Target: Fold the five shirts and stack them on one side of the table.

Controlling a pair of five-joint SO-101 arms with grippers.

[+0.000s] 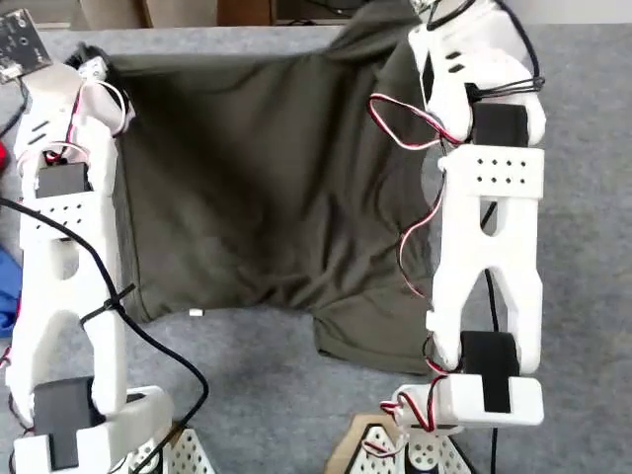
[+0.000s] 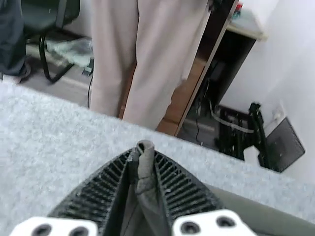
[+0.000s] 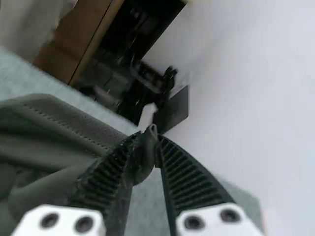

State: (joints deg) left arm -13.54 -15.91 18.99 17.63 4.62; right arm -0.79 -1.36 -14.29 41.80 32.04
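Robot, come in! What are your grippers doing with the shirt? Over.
Left gripper shut on the shirt, far edge. Right gripper shut on it too. Shirt spread over the table, not folded. Something blue at the table edge, apart.

Shirt (image 1: 267,188) left edge: under the left arm (image 1: 64,227).
Shirt far-right corner: cropped — partly behind the right arm (image 1: 489,197).
Blue cloth (image 1: 6,286), left: mostly cropped.

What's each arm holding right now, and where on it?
Both hold the dark olive fabric shirt: the left gripper pinches a fold at its far left corner, the right gripper a fold at its far right edge.
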